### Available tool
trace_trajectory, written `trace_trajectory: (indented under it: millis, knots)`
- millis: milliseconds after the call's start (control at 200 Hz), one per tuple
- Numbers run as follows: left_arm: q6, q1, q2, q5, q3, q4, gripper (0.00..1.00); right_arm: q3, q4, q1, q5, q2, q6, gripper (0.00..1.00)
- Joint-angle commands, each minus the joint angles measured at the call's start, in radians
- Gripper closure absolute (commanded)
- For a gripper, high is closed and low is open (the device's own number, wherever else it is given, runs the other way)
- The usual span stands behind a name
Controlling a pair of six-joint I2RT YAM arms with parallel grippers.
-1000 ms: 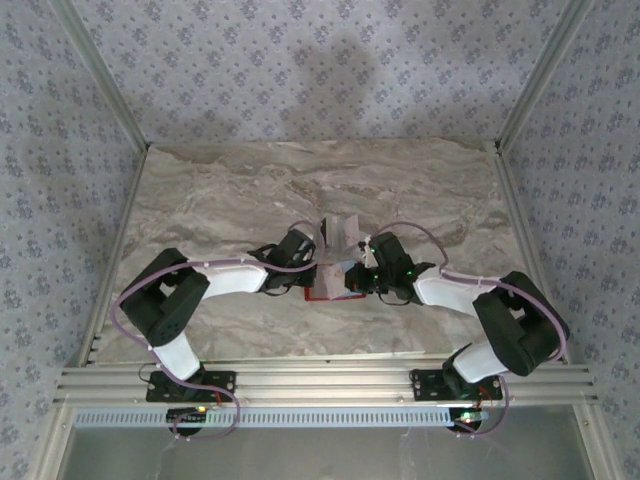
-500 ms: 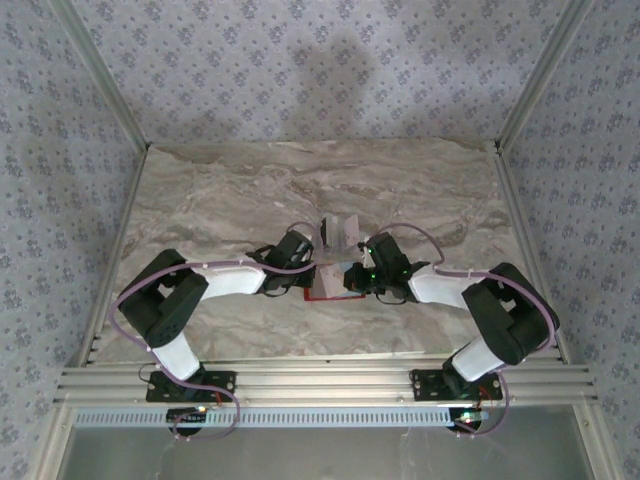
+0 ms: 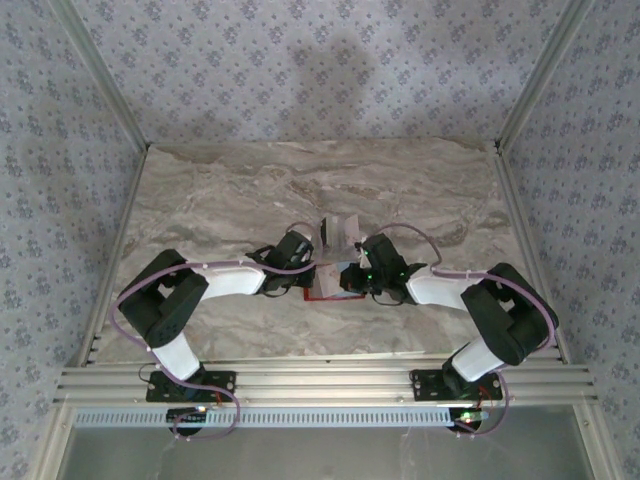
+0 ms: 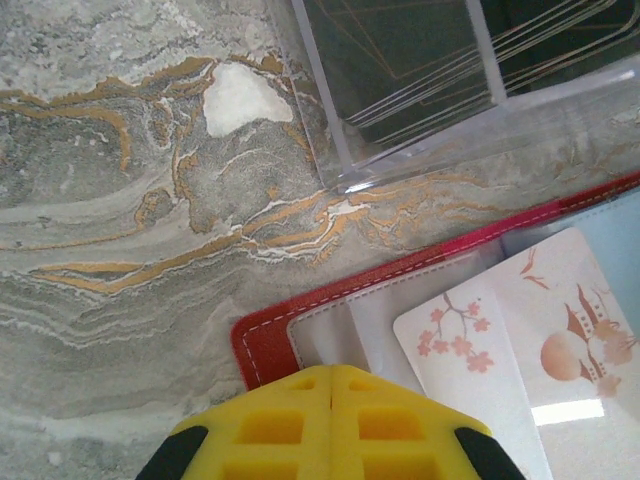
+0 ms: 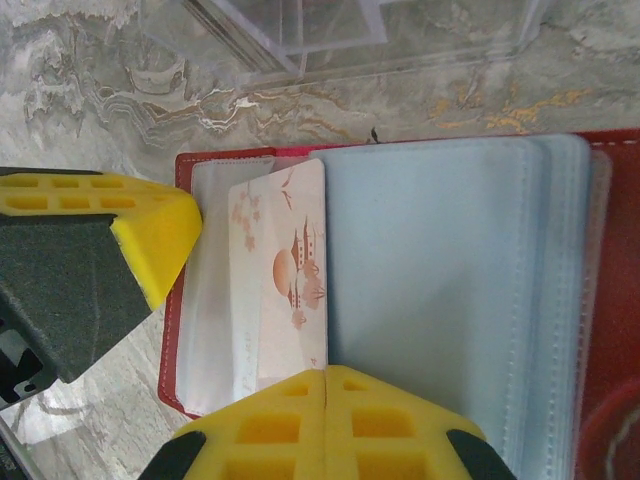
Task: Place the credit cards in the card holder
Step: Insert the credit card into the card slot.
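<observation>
red card holder (image 5: 612,260) lies open, pale card (image 5: 285,270) atop.

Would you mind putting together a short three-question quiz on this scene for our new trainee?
1. True or false: the red wallet lies folded shut.
2. What is printed on the pale card? A) blossom branches and a tower B) a row of numbers C) a face
3. What shade are the cards in the clear box?

Key: 1 false, it lies open; 2 A; 3 dark.
</observation>
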Motion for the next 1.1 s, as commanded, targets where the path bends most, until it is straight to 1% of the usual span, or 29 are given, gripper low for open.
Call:
trace_trajectory:
  millis: [0, 295, 430, 510, 600, 745, 810, 974, 1094]
  knots:
    - [-0.011, 0.007, -0.001, 0.003, -0.029, -0.048, 0.95, 0.036, 0.009, 0.023, 0.018, 0.025, 0.012, 1.00]
    - [-0.021, 0.003, 0.005, 0.028, -0.029, -0.027, 0.95, 0.076, 0.038, 0.084, 0.037, 0.073, 0.016, 1.00]
    - [-0.031, 0.003, -0.026, 0.039, -0.045, -0.022, 0.95, 0.082, 0.038, 0.083, 0.042, 0.093, 0.019, 1.00]
    - [-0.039, 0.004, -0.063, 0.047, -0.064, -0.013, 0.93, 0.079, 0.035, 0.080, 0.043, 0.094, 0.018, 1.00]
    - [-0.056, 0.017, -0.101, 0.082, -0.093, 0.011, 0.88, 0.079, 0.028, 0.077, 0.046, 0.090, 0.015, 1.00]
    - [-0.072, 0.024, -0.147, 0.087, -0.131, 0.024, 0.86, 0.080, 0.022, 0.073, 0.044, 0.089, 0.010, 1.00]
    - [-0.077, 0.024, -0.165, 0.086, -0.147, 0.027, 0.86, 0.081, 0.020, 0.072, 0.039, 0.090, 0.006, 1.00]
    - [-0.091, 0.026, -0.212, 0.078, -0.192, 0.040, 0.93, 0.089, 0.017, 0.072, 0.030, 0.099, 0.000, 1.00]
    - [-0.085, 0.025, -0.193, 0.083, -0.183, 0.038, 0.97, 0.097, 0.018, 0.074, 0.022, 0.105, -0.001, 1.00]
